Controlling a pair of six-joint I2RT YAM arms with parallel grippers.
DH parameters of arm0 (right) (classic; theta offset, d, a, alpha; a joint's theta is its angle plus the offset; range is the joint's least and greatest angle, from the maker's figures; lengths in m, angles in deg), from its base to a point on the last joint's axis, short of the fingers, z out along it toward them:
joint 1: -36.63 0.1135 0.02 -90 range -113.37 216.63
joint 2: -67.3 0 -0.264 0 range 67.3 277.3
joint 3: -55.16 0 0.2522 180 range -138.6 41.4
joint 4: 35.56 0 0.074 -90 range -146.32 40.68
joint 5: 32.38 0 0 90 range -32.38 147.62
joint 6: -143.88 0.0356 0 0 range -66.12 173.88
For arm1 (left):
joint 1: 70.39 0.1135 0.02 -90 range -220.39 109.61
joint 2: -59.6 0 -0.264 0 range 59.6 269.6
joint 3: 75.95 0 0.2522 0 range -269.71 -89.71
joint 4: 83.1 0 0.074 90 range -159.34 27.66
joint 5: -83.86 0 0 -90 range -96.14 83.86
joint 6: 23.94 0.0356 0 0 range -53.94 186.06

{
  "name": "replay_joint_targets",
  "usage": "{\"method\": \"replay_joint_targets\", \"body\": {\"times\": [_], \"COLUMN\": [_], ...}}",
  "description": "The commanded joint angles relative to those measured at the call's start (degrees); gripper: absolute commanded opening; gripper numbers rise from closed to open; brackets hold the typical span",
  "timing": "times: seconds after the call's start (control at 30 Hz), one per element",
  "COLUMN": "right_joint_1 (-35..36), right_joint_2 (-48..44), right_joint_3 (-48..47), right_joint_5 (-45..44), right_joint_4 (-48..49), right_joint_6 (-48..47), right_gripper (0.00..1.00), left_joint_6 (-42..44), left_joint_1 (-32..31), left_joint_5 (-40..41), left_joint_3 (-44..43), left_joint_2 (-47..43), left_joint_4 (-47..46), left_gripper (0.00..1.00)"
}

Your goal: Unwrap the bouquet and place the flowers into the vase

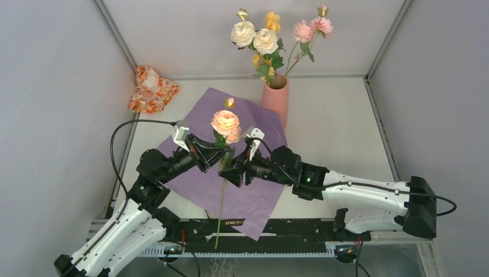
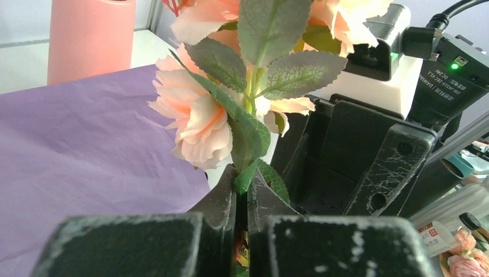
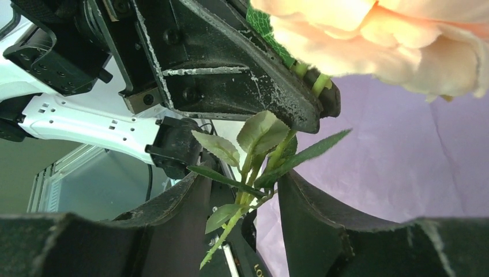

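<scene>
— Where's the rose (image 1: 225, 122)?
— Upright over the purple paper (image 1: 254, 199), stem clenched in my left gripper (image 1: 214, 153). Right gripper (image 1: 232, 167) straddles it, unclosed. Handover, I reckon: close right, then vase (image 1: 275, 99).

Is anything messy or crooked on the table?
Yes. The purple paper lies crooked, one corner hanging over the near edge. One peach rose isn't in the vase; the left gripper pinches its stem.

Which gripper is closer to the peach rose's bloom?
Left. The left gripper clamps the stem just under the bloom; the right gripper is open around the stem farther down.
</scene>
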Motion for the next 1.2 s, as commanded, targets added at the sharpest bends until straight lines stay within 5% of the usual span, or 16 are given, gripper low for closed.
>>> {"method": "replay_joint_targets", "body": {"times": [0.0, 0.57, 0.6, 0.63, 0.87, 1.17], "right_joint_1": [0.8, 0.6, 0.4, 0.2, -0.5, -0.8], "right_joint_2": [1.5, 2.2, 1.8, 1.5, -0.6, -5.6], "right_joint_3": [-3.3, -6.4, -6.6, -6.7, -9.1, -17.3], "right_joint_5": [0.4, -5.8, -6.8, -7.5, -10.8, -25.5], "right_joint_4": [4.2, 2.9, 2.3, 2.0, -1.7, -11.5], "right_joint_6": [1.3, -2.2, -2.3, -2.4, -5.5, -17.8], "right_gripper": [0.54, 0.15, 0.02, 0.00, 0.00, 0.00], "left_joint_6": [-1.7, -4.2, -4.3, -4.3, -4.1, -3.5], "left_joint_1": [-0.6, -1.8, -1.7, -1.7, -1.8, -1.8], "left_joint_5": [-0.4, -1.0, -0.8, -0.5, 1.1, 5.2], "left_joint_3": [-0.6, -1.3, -1.4, -1.5, -2.2, -2.3], "left_joint_2": [-0.4, -3.7, -3.7, -3.7, -3.9, -5.7], "left_joint_4": [-4.0, -4.3, -4.1, -3.8, -2.0, 0.9], "left_gripper": [0.04, 0.11, 0.13, 0.17, 0.61, 0.68]}}
